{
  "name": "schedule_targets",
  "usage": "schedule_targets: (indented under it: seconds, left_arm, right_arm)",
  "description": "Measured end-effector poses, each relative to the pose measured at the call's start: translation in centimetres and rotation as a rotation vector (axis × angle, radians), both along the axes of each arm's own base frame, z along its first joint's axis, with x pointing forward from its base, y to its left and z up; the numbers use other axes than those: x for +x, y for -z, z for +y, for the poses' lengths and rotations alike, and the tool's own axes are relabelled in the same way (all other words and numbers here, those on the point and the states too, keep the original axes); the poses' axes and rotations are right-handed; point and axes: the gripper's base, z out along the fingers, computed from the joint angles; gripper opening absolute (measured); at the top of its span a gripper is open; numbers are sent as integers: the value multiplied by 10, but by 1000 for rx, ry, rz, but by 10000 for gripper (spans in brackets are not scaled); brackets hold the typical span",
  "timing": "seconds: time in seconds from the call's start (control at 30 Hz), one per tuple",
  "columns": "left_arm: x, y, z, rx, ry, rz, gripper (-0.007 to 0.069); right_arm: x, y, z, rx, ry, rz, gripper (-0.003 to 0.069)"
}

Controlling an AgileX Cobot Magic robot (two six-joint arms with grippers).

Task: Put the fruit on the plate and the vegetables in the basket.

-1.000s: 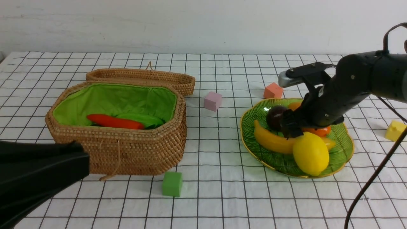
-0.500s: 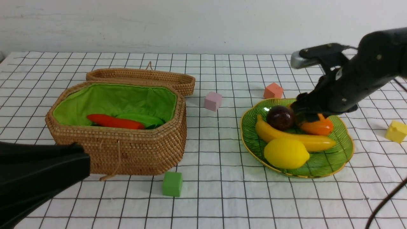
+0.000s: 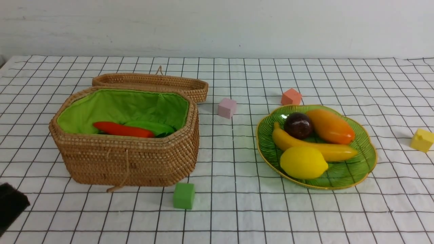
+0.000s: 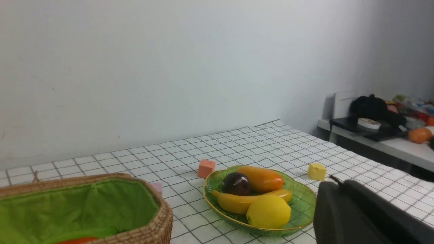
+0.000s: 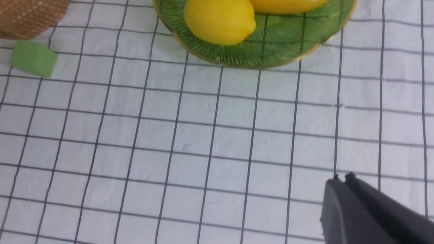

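Green translucent glass plate [image 3: 368, 159] with ribbed leaf pattern and gold rim sits on the checked white cloth of the bench [image 3: 237, 217], right of centre, and carries all four plastic fruit: the long yellow banana [image 3: 315, 148], the round dark purple mangosteen [image 3: 298, 125] touching it at the far side, the oblong orange mango [image 3: 330, 126] just beside the mangosteen, and the yellow lemon [image 3: 302, 162] at the near edge against the banana. Left of centre stands the octagonal tan wicker basket [image 3: 129, 159], green-lined, its woven lid [image 3: 152, 82] lying open behind it. Inside lie the red chili pepper and a light green gourd [image 3: 151, 127]; a dark sliver beside them may be the eggplant, though the basket wall hides most of it. Small foam cubes lie loose on the cloth: green [image 3: 183, 196], pink [image 3: 227, 107], salmon [image 3: 291, 97] and yellow [image 3: 421, 139]. Left gripper [image 4: 334, 181] has its jaws pressed together, empty, clear of the plate. Right gripper [image 5: 342, 177] likewise shows jaws together, holding nothing, above bare cloth near the plate.
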Motion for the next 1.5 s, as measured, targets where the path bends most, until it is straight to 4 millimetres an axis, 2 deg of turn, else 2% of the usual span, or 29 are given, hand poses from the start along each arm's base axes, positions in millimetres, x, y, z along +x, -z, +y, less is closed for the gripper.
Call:
schedule_targets:
  seconds: [0.03,0.1,0.2,0.4,0.53,0.8,0.93,1.1,1.13,1.17,1.23,1.3,1.5]
  left_arm:
    - [1,2,0,4,0,6,-13]
    - [4,21,1,-7,-30,11,-13]
    - [8,35,1,4,-49,30,-13]
    - [12,56,-1,34,-56,77,-13]
    - [14,66,-2,46,-57,101,-13]
    - [14,70,-2,52,-57,112,-13]
    - [14,70,-2,52,-57,113,-13]
    - [14,71,-2,53,-57,114,-13]
    - [14,71,-2,53,-57,114,-13]
    - [14,71,-2,52,-57,115,-13]
    - [14,71,-2,52,-57,115,-13]
    - [14,71,-2,52,-56,114,-13]
    - [14,72,-2,56,-53,119,-13]
  right_arm:
    - [-3,1,-1,3,3,-2,0]
    - [-34,18,-8,37,29,-36,3]
    - [-52,33,-13,75,52,-98,5]
    - [-68,49,-18,182,108,-276,23]
    - [-74,61,-21,181,119,-293,34]
    - [-75,69,-21,169,120,-265,41]
    - [-72,72,-27,121,159,-367,21]
    - [-66,104,-29,98,215,-529,-8]
    - [-65,118,-30,89,228,-558,-8]
    - [-63,145,-31,75,231,-578,-8]
    - [-61,169,-31,68,229,-580,-8]
    - [-61,181,-31,62,227,-552,-8]
    - [-61,181,-30,75,229,-549,-8]
